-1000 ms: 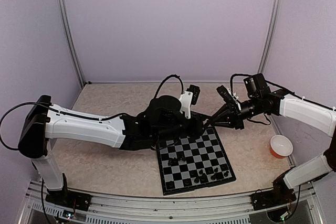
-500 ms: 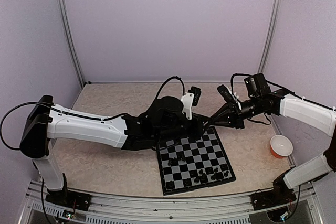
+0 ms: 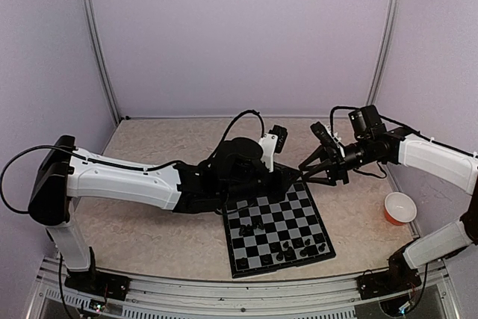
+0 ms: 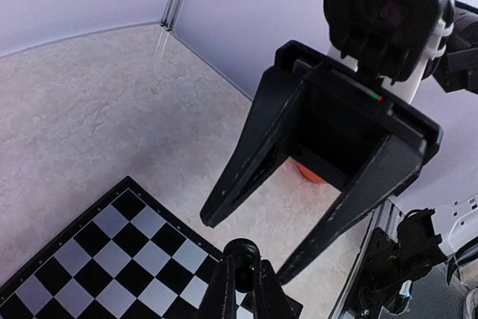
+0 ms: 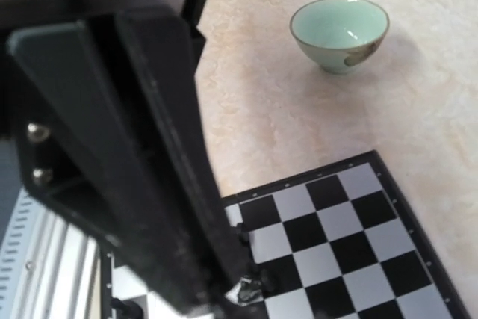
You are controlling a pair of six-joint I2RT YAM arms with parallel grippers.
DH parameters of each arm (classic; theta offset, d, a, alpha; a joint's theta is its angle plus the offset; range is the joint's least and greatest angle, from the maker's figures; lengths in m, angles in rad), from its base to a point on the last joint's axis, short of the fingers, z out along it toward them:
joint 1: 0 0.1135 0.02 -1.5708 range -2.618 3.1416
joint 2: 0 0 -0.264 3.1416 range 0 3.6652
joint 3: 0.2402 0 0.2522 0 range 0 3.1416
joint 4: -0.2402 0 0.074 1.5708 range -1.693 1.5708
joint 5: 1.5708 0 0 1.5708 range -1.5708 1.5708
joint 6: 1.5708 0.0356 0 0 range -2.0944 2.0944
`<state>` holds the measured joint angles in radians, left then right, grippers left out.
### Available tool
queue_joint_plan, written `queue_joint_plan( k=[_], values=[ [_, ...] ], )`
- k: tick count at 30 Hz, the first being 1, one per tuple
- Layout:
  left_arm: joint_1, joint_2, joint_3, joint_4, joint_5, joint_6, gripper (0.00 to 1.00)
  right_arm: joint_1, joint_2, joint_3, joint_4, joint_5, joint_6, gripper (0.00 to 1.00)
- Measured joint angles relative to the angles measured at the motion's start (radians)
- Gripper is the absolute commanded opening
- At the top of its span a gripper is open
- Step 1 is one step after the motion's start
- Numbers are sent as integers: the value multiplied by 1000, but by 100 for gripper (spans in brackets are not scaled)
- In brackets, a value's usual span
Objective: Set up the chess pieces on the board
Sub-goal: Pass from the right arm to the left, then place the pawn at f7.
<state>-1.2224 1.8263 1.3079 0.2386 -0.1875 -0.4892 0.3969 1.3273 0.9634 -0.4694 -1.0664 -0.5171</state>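
The left pincer (image 4: 240,290) pinches one tiny black chess piece (image 4: 240,250) (round top showing) above the black and grey checked board (image 4: 112,255). The right pincer (image 3: 305,175) hangs nearby, fingers about half open.

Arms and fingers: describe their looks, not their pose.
Left arm and right arm: white shells, black joints and wrists, thin black cables looping off. Fingers: long black tapering blades on a boxy black frame with a small red-green mark.
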Motion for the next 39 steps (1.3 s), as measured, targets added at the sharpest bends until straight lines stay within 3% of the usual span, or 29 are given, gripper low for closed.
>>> queue_joint_plan(
  k=[9,21,39],
  values=[
    [17,-66,89,-349,-11,69,4,-25,-55,-7,-26,68,-62,50],
    [-32,-129,106,-827,18,71,3,-28,-73,-49,58,326,-38,50],
    [-82,164,189,-931,134,100,3,-28,-63,-61,76,398,-43,50]
  ],
)
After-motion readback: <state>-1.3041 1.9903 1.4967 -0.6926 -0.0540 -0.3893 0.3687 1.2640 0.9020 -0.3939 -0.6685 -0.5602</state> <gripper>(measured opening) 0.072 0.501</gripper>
